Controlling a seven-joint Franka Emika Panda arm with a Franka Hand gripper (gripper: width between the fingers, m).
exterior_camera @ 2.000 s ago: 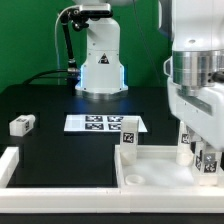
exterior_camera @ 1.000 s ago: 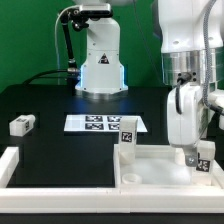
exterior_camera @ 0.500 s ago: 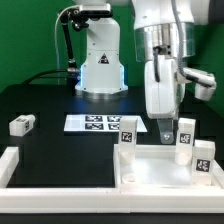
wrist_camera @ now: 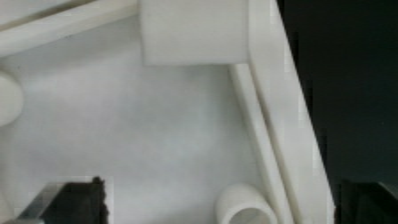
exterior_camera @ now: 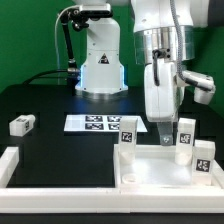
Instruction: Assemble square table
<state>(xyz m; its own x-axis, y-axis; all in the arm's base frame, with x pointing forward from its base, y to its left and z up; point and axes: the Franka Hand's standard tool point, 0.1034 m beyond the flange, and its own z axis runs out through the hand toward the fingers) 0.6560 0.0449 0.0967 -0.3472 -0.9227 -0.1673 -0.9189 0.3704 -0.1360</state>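
Since two seconds ago my arm has swung away from the exterior view's right edge toward the middle of the square table [exterior_camera: 160, 168], and over the last half second it has barely shifted. My pincer [exterior_camera: 167, 133] hangs point-down well above the slab's far rim, between two upright leg blocks — it grips nothing, and the wrist view shows its dark fingertips [wrist_camera: 75, 197] set apart, one over bare white plastic, the other over the black worktop. The slab lies on the black worktop [exterior_camera: 50, 105] at the near right of the exterior view, with three legs [exterior_camera: 128, 139] standing on it. A fourth leg block [exterior_camera: 21, 124] lies loose, well apart at the exterior view's left. The marker board [exterior_camera: 98, 123] lies flat behind the slab.
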